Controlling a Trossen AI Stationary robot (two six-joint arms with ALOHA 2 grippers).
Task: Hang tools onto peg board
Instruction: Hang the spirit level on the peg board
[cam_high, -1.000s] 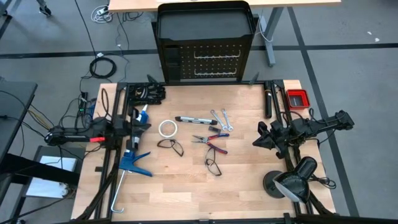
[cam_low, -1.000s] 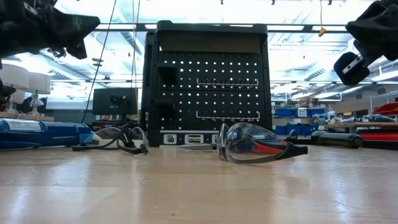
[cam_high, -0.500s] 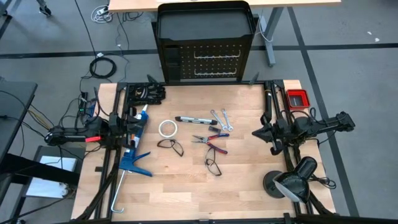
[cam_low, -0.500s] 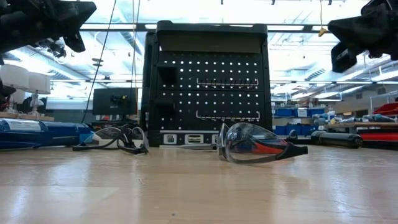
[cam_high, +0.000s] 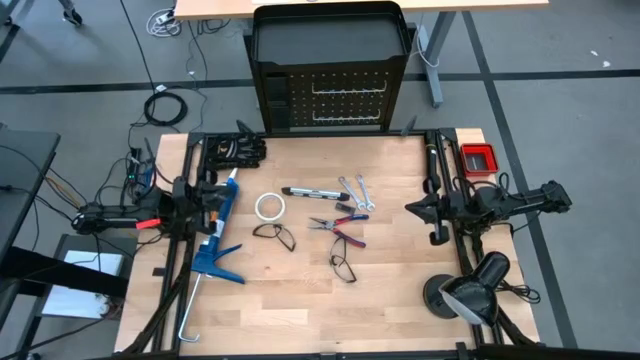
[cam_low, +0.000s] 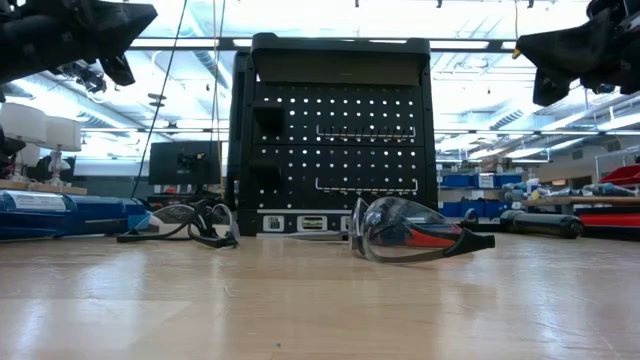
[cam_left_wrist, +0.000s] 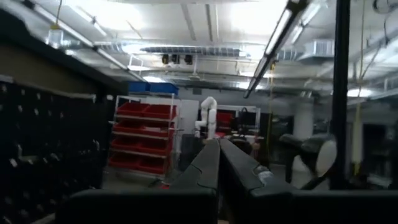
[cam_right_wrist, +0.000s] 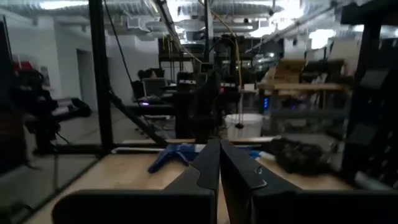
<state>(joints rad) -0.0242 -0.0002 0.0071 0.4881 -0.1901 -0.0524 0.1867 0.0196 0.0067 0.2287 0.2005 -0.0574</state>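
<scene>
The peg board (cam_high: 325, 100) stands upright at the table's far edge, also in the low view (cam_low: 335, 140). The tools lie flat mid-table: a slim bar (cam_high: 310, 190), two silver wrenches (cam_high: 357, 192), red-and-blue pliers (cam_high: 340, 228) and two safety glasses (cam_high: 275, 235) (cam_high: 343, 268), of which one pair (cam_low: 410, 232) shows large in the low view. My left gripper (cam_high: 218, 192) hovers shut above the table's left edge. My right gripper (cam_high: 410, 208) hovers shut above the right edge. Each wrist view shows its fingers closed together (cam_left_wrist: 217, 155) (cam_right_wrist: 219, 155), with nothing between them.
A big blue caulking gun (cam_high: 215, 240) lies along the left side under my left arm. A white tape roll (cam_high: 268, 207) lies beside the bar. A red box (cam_high: 477, 157) sits at the far right corner and a black lamp (cam_high: 465, 290) at the near right.
Both grippers have tipped their fingers up to about level or a little above it, and have stayed shut. My right gripper has also rolled about its own axis by a small part of a turn. No tool has moved.
</scene>
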